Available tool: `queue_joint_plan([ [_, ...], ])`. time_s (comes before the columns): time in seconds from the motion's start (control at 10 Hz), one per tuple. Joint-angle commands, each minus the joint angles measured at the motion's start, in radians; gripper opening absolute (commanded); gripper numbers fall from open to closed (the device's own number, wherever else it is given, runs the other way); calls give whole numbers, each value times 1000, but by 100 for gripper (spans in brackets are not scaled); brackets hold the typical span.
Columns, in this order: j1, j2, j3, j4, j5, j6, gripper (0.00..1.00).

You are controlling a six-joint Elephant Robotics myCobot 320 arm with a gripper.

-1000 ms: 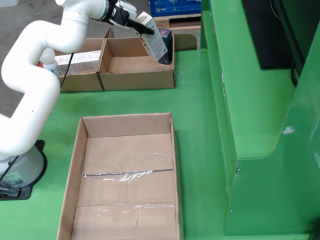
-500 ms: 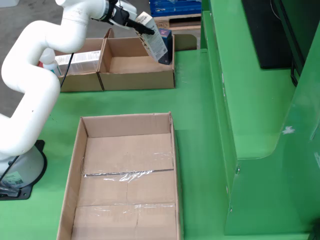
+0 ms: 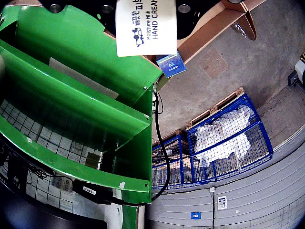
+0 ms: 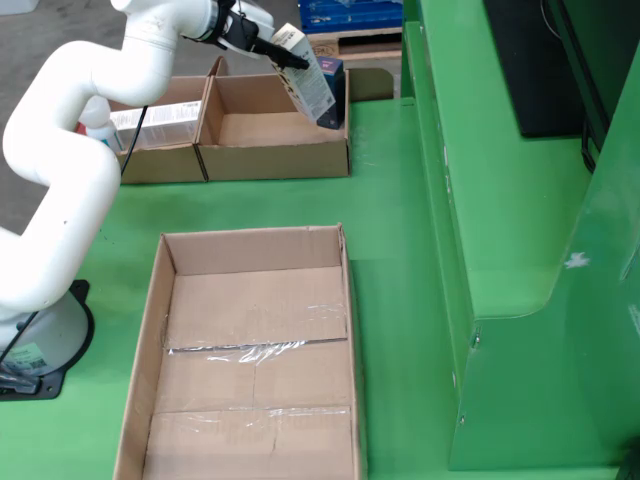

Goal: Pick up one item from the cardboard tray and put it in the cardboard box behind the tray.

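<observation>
End effector [image 4: 272,42] w/ white hand cream box [image 4: 308,80], black print, above cardboard box [image 4: 275,160]

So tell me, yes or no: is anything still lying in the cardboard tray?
No: in the fixed view the cardboard tray shows only bare cardboard and tape, with no item in it.

Even daylight; fisheye-warped wrist view
</observation>
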Motion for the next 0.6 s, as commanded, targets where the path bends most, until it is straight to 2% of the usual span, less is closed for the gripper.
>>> queue_joint_plan([
  [0.0, 2, 45, 28, 13, -8, 5, 10],
  [0.5, 2, 45, 28, 13, -8, 5, 60],
])
